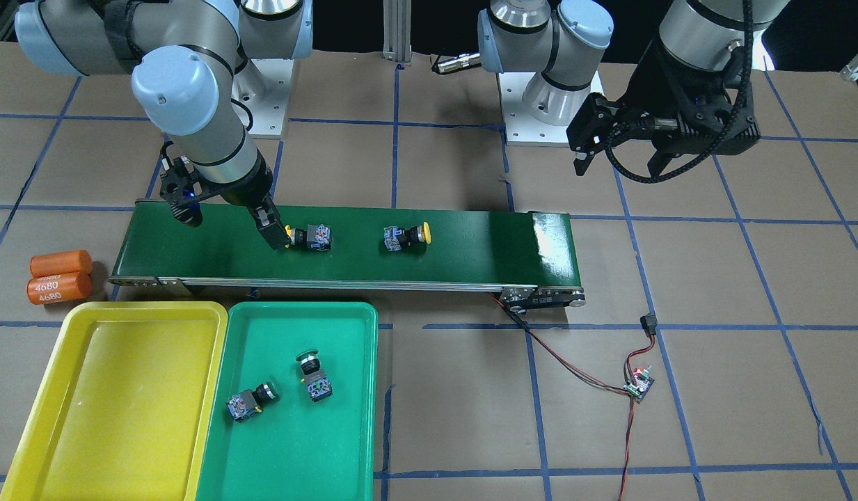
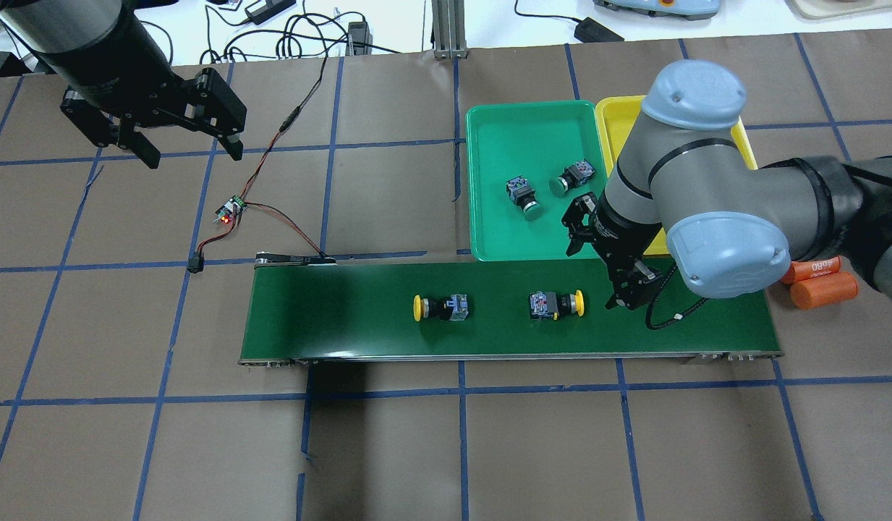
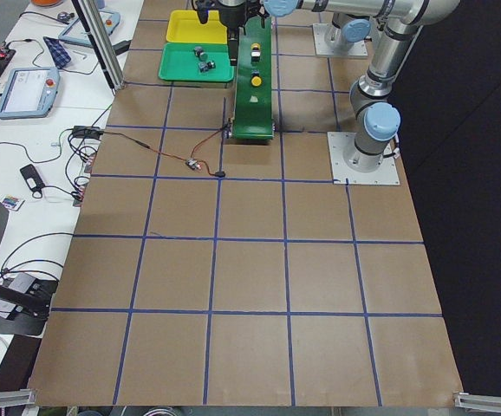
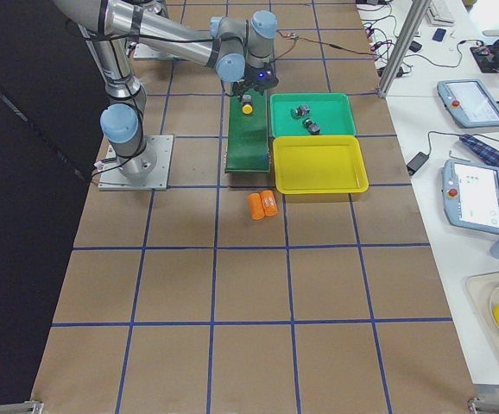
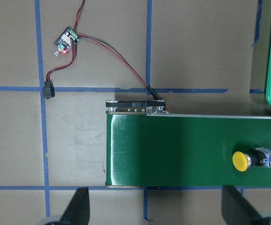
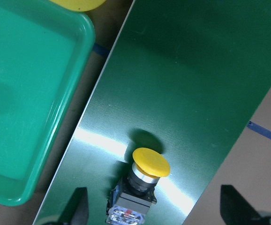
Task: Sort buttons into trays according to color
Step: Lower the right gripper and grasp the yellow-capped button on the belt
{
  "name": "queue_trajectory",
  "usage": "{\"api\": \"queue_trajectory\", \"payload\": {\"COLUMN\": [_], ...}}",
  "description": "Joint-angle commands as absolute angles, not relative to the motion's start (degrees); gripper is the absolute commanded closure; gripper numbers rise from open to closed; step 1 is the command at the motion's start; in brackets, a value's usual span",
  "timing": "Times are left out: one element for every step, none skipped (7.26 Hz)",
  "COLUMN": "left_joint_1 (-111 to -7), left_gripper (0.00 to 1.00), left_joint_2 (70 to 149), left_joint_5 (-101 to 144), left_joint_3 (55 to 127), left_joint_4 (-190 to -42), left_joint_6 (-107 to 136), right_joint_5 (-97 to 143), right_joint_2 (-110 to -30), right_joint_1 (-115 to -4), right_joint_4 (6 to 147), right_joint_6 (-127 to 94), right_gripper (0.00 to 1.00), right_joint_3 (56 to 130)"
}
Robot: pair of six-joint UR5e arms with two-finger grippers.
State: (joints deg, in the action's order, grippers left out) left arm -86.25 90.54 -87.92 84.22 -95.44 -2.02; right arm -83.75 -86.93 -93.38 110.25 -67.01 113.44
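Two yellow-capped buttons lie on their sides on the dark-green conveyor belt [image 2: 344,318], one near its middle [image 2: 438,307] and one further right [image 2: 558,304]. Two green-capped buttons [image 2: 525,199] [image 2: 572,177] lie in the green tray [image 2: 489,145]. The yellow tray [image 1: 122,403] beside it holds nothing. My right gripper [image 2: 599,262] is open and empty, low over the belt beside the right yellow button, which shows between its fingers in the right wrist view [image 6: 150,163]. My left gripper [image 2: 191,152] is open and empty, high over the table beyond the belt's other end.
Two orange cylinders [image 1: 60,278] lie on the table next to the yellow tray and the belt's end. A small controller board [image 2: 227,212] with red and black wires runs to the belt's left end. My right arm's wrist hangs over the belt.
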Motion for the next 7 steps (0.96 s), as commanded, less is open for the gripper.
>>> {"api": "queue_trajectory", "payload": {"left_joint_1": [-86.22, -86.31, -86.31, -86.31, -86.31, -86.31, -86.22], "left_gripper": [0.00, 0.00, 0.00, 0.00, 0.00, 0.00, 0.00], "left_joint_2": [90.62, 90.18, 89.91, 90.43, 90.44, 90.61, 90.70], "left_joint_5": [-88.06, -87.89, -88.06, -88.15, -88.07, -88.07, -87.72], "left_joint_3": [84.55, 84.72, 84.90, 84.73, 84.73, 84.73, 84.90], "left_joint_4": [-94.66, -94.75, -94.75, -94.66, -94.66, -94.57, -93.87], "left_joint_6": [-2.11, -2.11, -2.20, -2.28, -2.20, -2.11, -2.02], "right_joint_5": [-83.67, -83.85, -83.76, -83.76, -83.76, -83.85, -84.46], "right_joint_2": [-86.57, -86.05, -85.61, -85.61, -85.26, -84.64, -84.20], "right_joint_1": [-93.51, -93.52, -93.52, -93.52, -93.52, -93.52, -93.52], "right_joint_4": [112.06, 112.15, 112.15, 112.06, 112.06, 112.06, 112.15], "right_joint_6": [-67.15, -67.06, -67.15, -67.06, -67.06, -67.06, -66.97], "right_gripper": [0.00, 0.00, 0.00, 0.00, 0.00, 0.00, 0.00], "right_joint_3": [115.31, 116.27, 116.54, 116.72, 116.72, 116.72, 116.63]}}
